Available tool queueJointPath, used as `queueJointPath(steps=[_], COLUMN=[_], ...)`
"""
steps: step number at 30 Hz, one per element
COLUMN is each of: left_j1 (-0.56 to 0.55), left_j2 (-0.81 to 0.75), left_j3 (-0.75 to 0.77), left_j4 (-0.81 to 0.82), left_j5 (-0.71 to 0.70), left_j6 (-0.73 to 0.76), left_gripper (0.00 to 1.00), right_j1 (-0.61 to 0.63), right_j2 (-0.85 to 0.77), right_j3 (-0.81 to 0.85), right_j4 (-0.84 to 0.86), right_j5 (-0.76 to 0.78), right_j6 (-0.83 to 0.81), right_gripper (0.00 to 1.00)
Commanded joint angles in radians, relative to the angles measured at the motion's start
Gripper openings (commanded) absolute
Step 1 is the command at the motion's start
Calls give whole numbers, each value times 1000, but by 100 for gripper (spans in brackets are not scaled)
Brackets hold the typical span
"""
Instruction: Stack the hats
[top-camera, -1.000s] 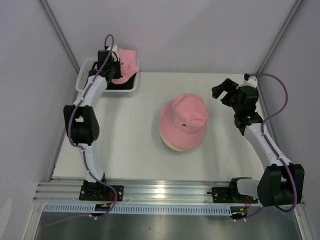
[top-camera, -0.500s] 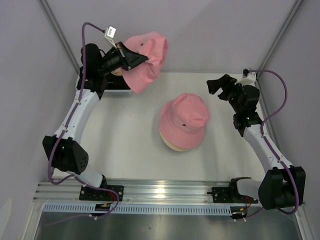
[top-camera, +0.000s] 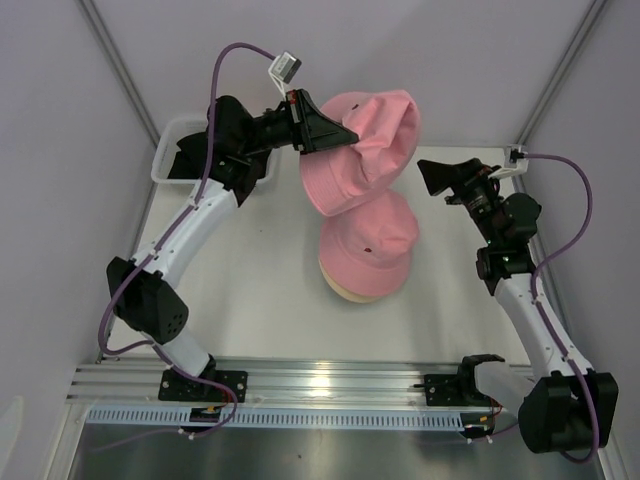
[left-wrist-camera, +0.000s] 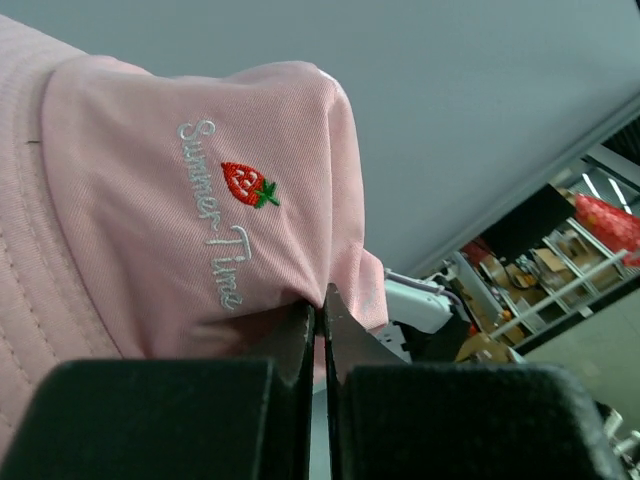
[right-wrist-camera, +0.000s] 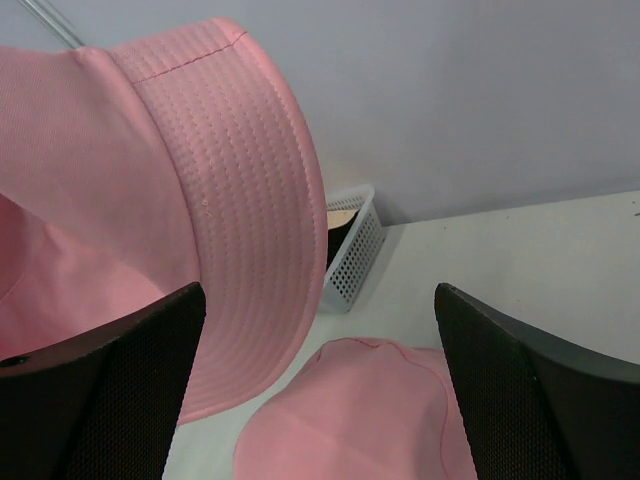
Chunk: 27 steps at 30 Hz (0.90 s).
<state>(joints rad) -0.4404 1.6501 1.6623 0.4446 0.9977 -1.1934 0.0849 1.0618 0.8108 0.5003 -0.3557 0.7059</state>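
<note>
My left gripper (top-camera: 335, 138) is shut on a pink bucket hat (top-camera: 365, 150) and holds it in the air, hanging over the far side of the stack. In the left wrist view the hat (left-wrist-camera: 180, 200) shows "Summer Time" and a strawberry mark, pinched between the fingers (left-wrist-camera: 300, 340). A pink hat (top-camera: 368, 238) sits on a cream hat (top-camera: 345, 290) at the table's middle. My right gripper (top-camera: 440, 178) is open and empty, right of the held hat. The right wrist view shows the held hat's brim (right-wrist-camera: 240, 200) and the stacked pink hat (right-wrist-camera: 350, 415) below.
A white mesh basket (top-camera: 170, 160) stands at the far left corner, partly behind my left arm; it also shows in the right wrist view (right-wrist-camera: 350, 255) with something dark and cream inside. Walls close in at the back and sides.
My left gripper has lifted the pink hat out of the basket and carried it right, over the stack. My right gripper has turned toward the hat.
</note>
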Motion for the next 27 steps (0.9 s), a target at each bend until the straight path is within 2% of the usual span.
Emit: queueJointPath(steps=[1,3,11,13,17,23,27], left_j1=[-44,-55,-135,-149,-164,-147,-123], left_j2=[-21,-26,-73,-87,-116,-108,-102], left_j3=[24,-1,-157,-180,-281,-354,-383], left_j4=[121,161,246,243,206,115,30], left_j5=[12,5,-28,-39,-76,-137,-186], left_j6=[-116,-161,-227,-212,-146,-28,98], left_gripper=[1,1,1,1,1,1,1], right_j1=[-13,-14,-25,-40,-60,-62,-62], right_j2=[-115,-193,-382,-401,-451,-503,-493], right_j3=[-15,-30,-22,-6,-16,-126,-235], right_j4=[-52,-72,-342,-441,-534,-513,-390], right_j5=[20,44,203,230,203,159,86], right_j6=[10,1,-37,-48,-36,3,70], right_gripper=[100,99,100,99,99,99,97])
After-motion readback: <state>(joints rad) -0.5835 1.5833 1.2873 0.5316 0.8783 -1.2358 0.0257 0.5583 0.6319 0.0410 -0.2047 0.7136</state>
